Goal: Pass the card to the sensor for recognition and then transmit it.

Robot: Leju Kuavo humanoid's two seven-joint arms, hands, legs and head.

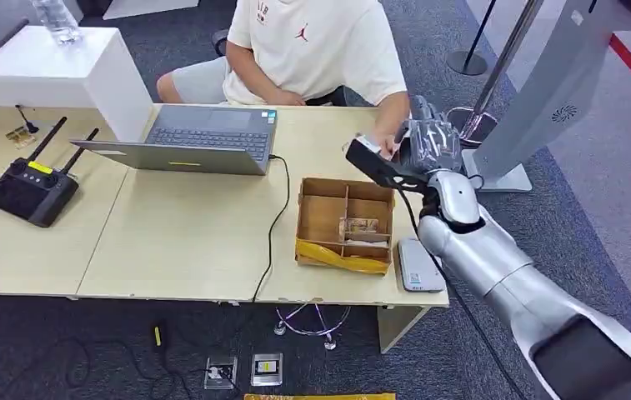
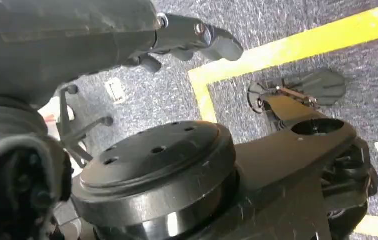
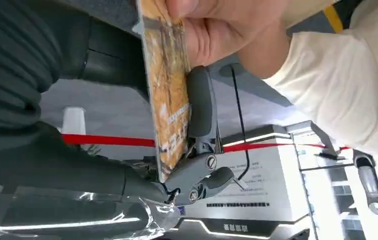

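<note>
The robot's right hand (image 1: 428,143), wrapped in clear plastic film, is raised over the far right corner of the pale wooden desk (image 1: 187,242) and pinches a thin yellow-orange printed card (image 3: 169,95) between its thick grey thumb and darker fingers; in the right wrist view a seated person's hand (image 3: 216,30) grips the same card at its other end, so both hold it at once. The handover looks like the final step of the task. The risk I see is in the release: if the robot's fingers stay clamped while the person pulls, the card may bend or jerk free, and if they let go before the person's grip is firm, it could drop onto the desk or into the open brown cardboard divider box (image 1: 347,222) nearby. The white flat card reader (image 1: 420,265) lies at the desk's near edge, well apart from the card. The left hand (image 2: 196,42) hangs toward the floor; I cannot tell whether its fingers are spread or curled. Small print on the card is too blurred to read; the person's cream T-shirt (image 1: 312,42) carries a red Jordan jumpman logo.
</note>
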